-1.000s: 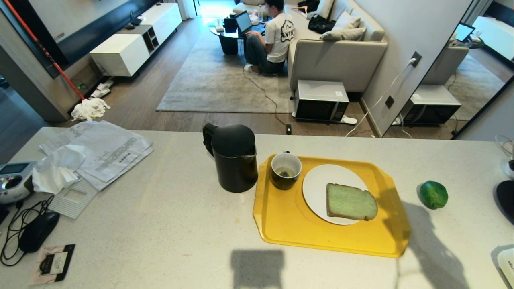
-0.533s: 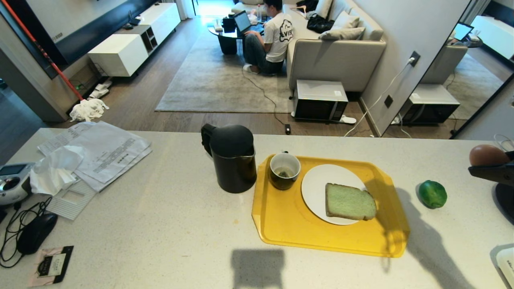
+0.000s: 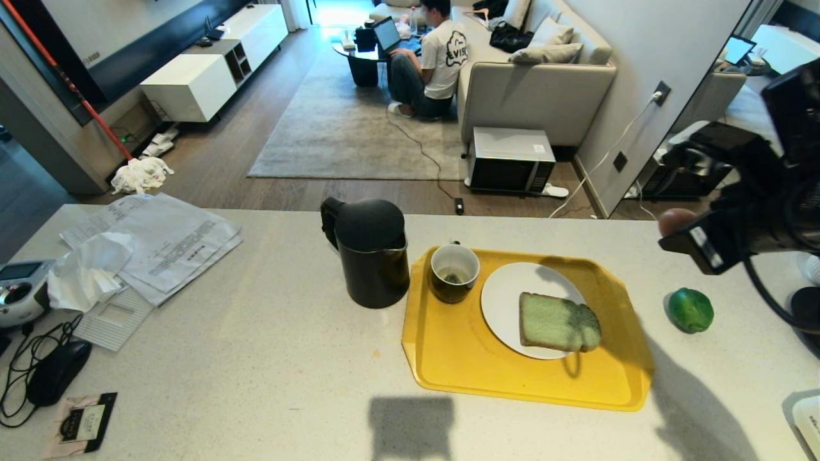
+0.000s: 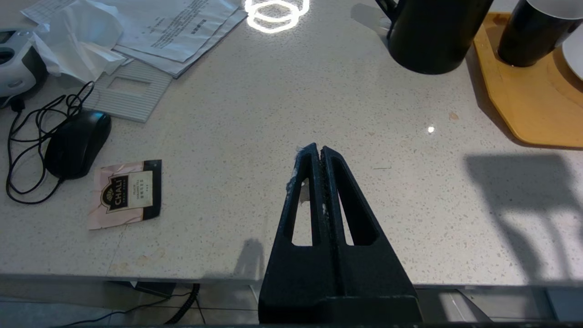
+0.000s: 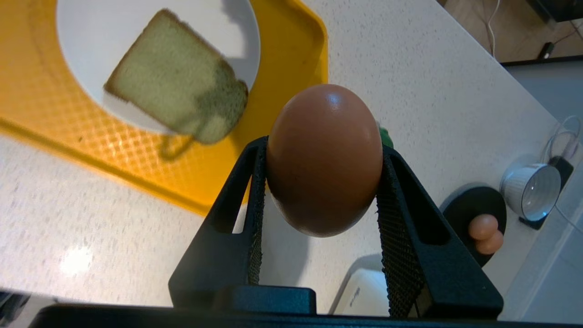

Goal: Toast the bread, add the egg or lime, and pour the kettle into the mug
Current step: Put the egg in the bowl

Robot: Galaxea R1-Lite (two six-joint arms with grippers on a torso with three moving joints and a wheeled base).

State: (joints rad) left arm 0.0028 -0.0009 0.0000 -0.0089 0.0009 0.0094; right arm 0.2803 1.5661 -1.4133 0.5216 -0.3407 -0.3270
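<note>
R gripper (image 5: 321,159) is clamped on a brown egg (image 5: 324,159), one finger on each side, egg standing on end betw. the pads. In the head view the R arm comes in from the right edge, up in the air over the counter (image 3: 256,358), past the tray's right end; only a bit of egg shows above the dark finger there. Its shadow falls across the bread and tray.

L gripper (image 4: 321,152) has its fingers pressed together, nothing betw. them, low over the counter's near edge, well apart from the tray.

Bread (image 3: 558,322) lies flat on a white plate (image 3: 512,288), towards the plate's near-right part. Plate sits on a yellow tray (image 3: 461,358). Mug (image 3: 454,272) stands upright on the tray's far-left corner, just beside the plate; something small and dark lies at its bottom, can't tell what. Kettle (image 3: 371,253) stands upright on the counter just left of the tray, lid on, handle to the far left. Lime (image 3: 690,310) lies on the counter right of the tray, apart from it.

Wrist view shows a black round dish (image 5: 473,209) w/ two more eggs (image 5: 485,233) at its edge, and a pale bowl (image 5: 533,191) upright just beyond.

Left side of counter: papers (image 3: 166,240), crumpled tissue (image 3: 90,269), black mouse (image 3: 54,371) w/ cable, a tea sachet (image 3: 83,422).

A person (image 3: 432,61) sits on the rug in the room beyond, w/ a laptop.
</note>
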